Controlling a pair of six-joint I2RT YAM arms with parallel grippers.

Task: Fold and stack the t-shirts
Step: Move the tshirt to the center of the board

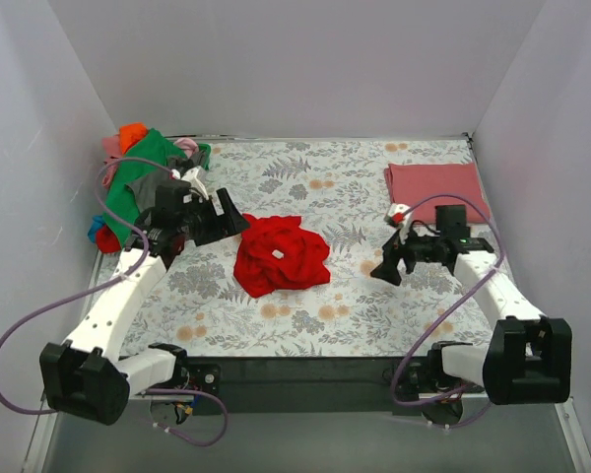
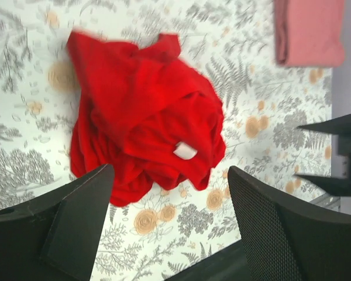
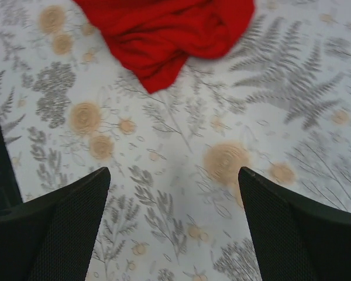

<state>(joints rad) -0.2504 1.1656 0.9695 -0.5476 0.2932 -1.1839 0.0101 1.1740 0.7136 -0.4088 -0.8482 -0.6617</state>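
Note:
A crumpled bright red t-shirt [image 1: 281,255] lies in the middle of the table, a white label showing on top; it also shows in the left wrist view [image 2: 143,111] and the right wrist view [image 3: 169,26]. A folded rose-red t-shirt [image 1: 435,185] lies at the back right, also in the left wrist view [image 2: 309,32]. A heap of green, grey, pink and orange t-shirts [image 1: 143,177] sits at the back left. My left gripper [image 1: 225,219] is open and empty, just left of the red shirt. My right gripper [image 1: 387,271] is open and empty, right of it.
The floral grey-white table cloth [image 1: 305,315] covers the table. White walls close in the left, back and right sides. The dark front edge [image 1: 295,370] runs between the arm bases. Purple cables loop beside both arms.

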